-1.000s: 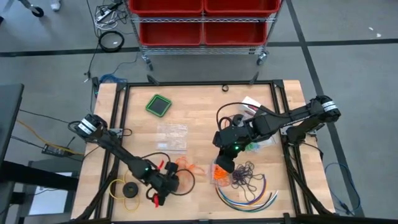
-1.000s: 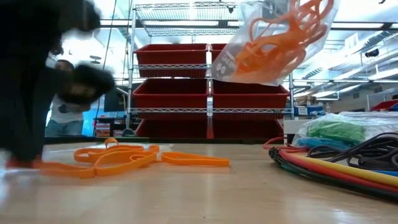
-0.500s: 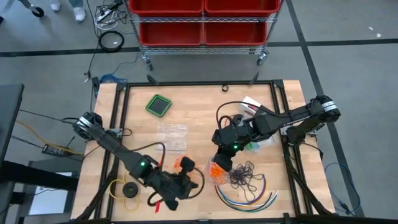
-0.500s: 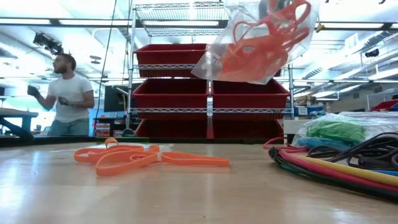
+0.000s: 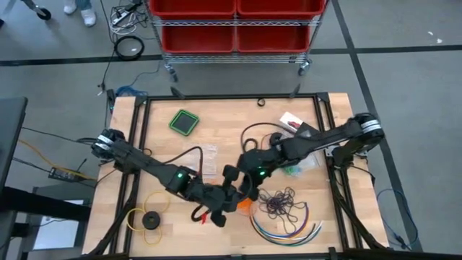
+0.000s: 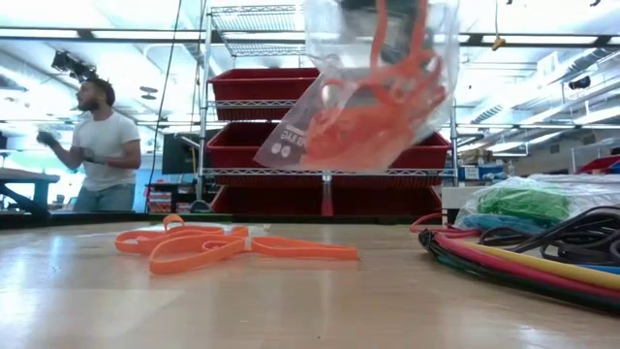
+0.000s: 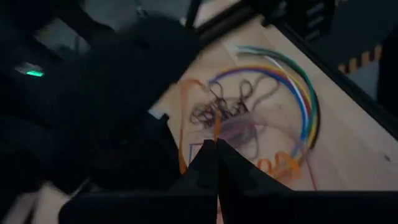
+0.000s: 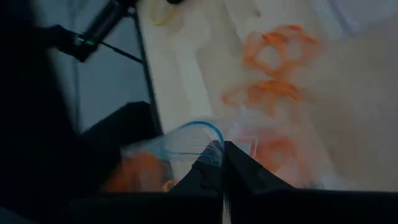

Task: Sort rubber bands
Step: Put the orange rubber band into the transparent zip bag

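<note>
Both grippers meet over the middle of the table's near half. The right gripper (image 5: 244,189) has its fingers clenched on the top of a clear plastic bag (image 6: 373,87) that hangs well above the wood with orange rubber bands (image 6: 363,131) bunched inside it. The left gripper (image 5: 229,206) sits right next to it, fingers pinched tight together; it looks like it has an orange band or the bag's edge, but the wrist view is too dark and blurry to be sure.

A few loose orange bands (image 6: 208,244) lie flat on the table (image 5: 216,126) under the bag. The dark purple bands (image 5: 281,202) are in a tangled pile toward the near right corner, just inside the curved multicoloured cables (image 5: 289,227). A green bunch (image 6: 523,204) sits in another bag by the right edge. A green square lid (image 5: 184,121) is near the far left corner, and a yellow ring with a black disc (image 5: 148,219) is at the near left corner. A person (image 6: 97,145) stands in the room behind.
</note>
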Controlling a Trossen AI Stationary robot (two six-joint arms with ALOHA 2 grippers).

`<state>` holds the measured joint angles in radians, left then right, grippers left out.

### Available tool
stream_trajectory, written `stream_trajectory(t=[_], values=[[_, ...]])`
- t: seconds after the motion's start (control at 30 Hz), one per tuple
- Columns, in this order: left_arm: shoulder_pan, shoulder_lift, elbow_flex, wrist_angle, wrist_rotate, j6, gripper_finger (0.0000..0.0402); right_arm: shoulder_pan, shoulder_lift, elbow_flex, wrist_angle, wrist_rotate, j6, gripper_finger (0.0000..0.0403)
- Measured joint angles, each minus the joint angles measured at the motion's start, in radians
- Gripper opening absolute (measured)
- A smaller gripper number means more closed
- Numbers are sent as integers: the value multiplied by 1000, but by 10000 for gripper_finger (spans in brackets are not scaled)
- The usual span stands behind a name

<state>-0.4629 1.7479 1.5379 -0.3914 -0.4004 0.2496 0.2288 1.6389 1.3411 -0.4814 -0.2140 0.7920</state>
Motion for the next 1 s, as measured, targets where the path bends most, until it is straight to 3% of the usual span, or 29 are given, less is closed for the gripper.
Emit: stream_trajectory(t=[0.57, 1.0], values=[[10, 62, 0, -238, -10, -208, 9, -9, 18, 2, 28, -45, -10, 1], [-4, 62, 1, -101, -8, -209, 201, -6, 17, 1, 35, -45, -17, 0]])
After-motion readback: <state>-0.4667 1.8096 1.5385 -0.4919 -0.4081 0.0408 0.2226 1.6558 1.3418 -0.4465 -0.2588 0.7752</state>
